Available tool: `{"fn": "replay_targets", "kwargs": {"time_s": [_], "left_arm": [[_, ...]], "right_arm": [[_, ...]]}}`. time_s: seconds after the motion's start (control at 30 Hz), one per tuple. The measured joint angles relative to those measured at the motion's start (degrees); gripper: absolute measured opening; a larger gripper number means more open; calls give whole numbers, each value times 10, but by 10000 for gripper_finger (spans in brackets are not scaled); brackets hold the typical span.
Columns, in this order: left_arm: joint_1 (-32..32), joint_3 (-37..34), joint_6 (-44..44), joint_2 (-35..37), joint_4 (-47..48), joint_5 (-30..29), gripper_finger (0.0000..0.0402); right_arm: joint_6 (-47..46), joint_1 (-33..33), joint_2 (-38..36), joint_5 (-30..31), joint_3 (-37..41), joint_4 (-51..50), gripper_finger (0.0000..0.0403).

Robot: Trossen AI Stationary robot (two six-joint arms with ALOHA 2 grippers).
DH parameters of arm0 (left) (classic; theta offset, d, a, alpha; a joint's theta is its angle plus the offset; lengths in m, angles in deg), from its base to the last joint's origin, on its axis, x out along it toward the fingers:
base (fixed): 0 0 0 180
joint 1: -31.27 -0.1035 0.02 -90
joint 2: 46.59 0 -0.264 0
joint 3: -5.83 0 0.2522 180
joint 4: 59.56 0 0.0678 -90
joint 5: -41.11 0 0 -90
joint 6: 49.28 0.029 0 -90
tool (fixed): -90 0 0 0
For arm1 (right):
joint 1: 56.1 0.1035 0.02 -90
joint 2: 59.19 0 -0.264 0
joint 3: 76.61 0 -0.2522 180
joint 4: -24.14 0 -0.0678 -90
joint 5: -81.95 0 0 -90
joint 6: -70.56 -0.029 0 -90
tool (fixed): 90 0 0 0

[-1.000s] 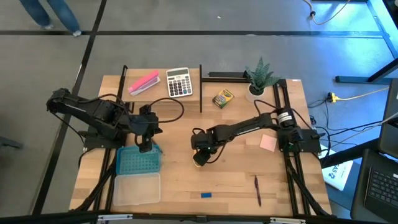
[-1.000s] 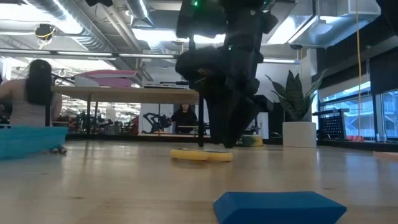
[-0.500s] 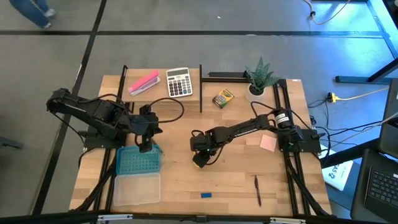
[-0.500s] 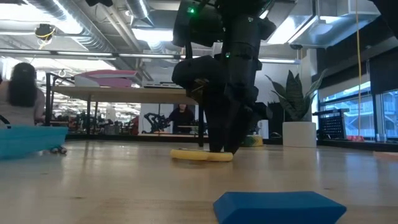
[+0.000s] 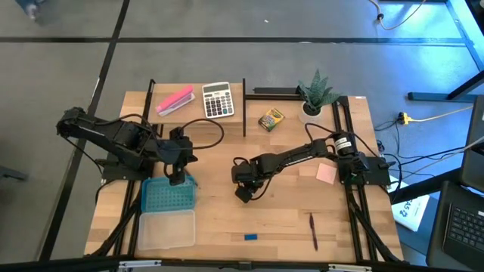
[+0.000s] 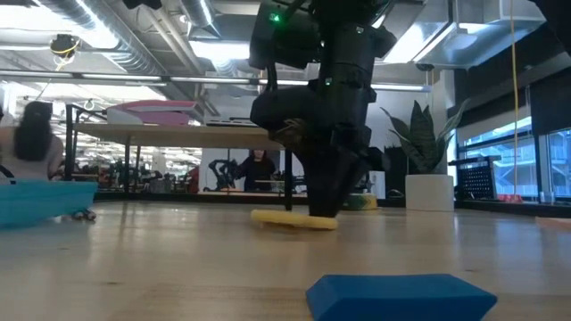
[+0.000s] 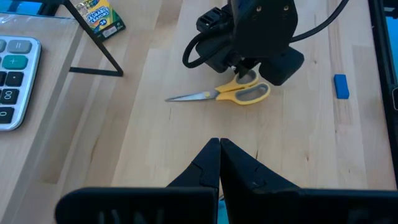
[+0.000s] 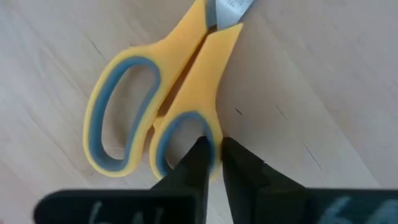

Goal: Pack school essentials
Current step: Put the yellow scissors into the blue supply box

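Near the table (image 5: 287,219) centre, the right tool (image 8: 211,158) is pinched on one handle loop of the flat-lying scissors (image 7: 230,93), likely for lifting toward the blue tray (image 5: 168,196) at nine o'clock, where the shut, empty left tool (image 7: 219,149) hovers.

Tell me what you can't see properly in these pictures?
- Scissors: in the high view the right gripper covers them completely.
- Scissor blades: the right wrist view cuts them off at its edge.
- Pen: too thin in the high view to show details.
- Crayon box: label too small to read from above.
- Blue tray: cut off by the low view's edge.
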Motion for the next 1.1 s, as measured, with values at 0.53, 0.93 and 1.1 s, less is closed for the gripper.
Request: {"fn": "replay_targets", "kwargs": {"time_s": [0.53,0.93,1.1], "left_arm": [[0,0,-18,0,0,8,0],[41,-1,-164,-2,62,69,0],[75,-1,-265,-2,107,81,0]], "right_arm": [[14,0,0,14,0,-2,28],[28,-2,-24,69,3,-33,26],[36,-2,-29,63,3,-40,25]]}}
